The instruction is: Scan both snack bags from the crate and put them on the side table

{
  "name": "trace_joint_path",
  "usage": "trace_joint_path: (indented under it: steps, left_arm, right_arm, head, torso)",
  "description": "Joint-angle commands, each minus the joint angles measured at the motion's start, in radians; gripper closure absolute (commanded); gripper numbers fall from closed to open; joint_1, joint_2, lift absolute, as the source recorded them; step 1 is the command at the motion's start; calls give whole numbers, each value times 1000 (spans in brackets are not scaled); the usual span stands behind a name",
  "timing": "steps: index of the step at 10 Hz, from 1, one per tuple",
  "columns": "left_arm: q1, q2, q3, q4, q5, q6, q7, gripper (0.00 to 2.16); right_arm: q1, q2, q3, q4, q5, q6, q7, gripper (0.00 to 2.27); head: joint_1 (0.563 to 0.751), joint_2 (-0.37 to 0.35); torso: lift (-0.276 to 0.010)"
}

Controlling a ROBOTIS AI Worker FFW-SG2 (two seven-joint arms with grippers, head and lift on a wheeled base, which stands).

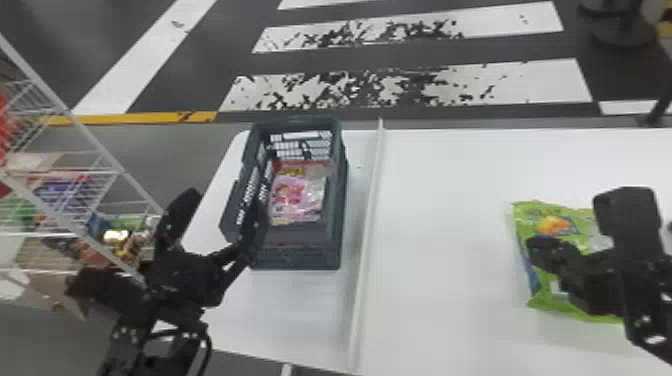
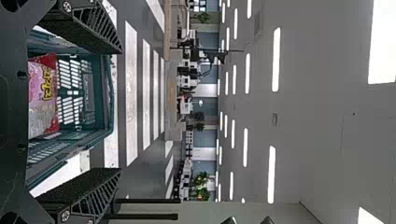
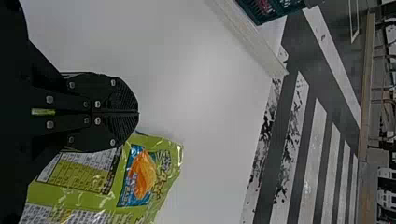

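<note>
While the head view gives the breadth, the entries run: white table (image 1: 450, 310), ridged by a long strip. Dark crate (image 1: 300, 257), on the table. Green snack bag (image 1: 545, 300), flat across the strip from the crate; the right wrist view adds its printed panel. Left gripper (image 1: 222, 212), at the crate, fingers wide (ribbed, per the left wrist view). Right gripper (image 1: 542, 247), above the green bag, fingers pressed together. Pink snack bag (image 1: 295, 197), inside the crate.

No readable words, blurred lettering on pink bag (image 2: 42, 100), small print on green bag (image 3: 105, 184)
</note>
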Motion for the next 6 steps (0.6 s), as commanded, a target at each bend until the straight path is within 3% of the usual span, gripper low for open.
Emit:
trace_joint_path:
  steps: [1, 6]
  left_arm:
    - [-2, 0, -1, 3, 0, 0, 0, 100]
    - [-2, -3, -2, 6, 2, 0, -7, 97]
  right_arm:
    - [17, -2, -31, 12, 0, 1, 2, 2253]
    - [13, -1, -15, 158, 6, -101, 2, 2253]
  head:
    - [695, 200]
    - [695, 167]
  torso:
    - [-87]
    - [-87]
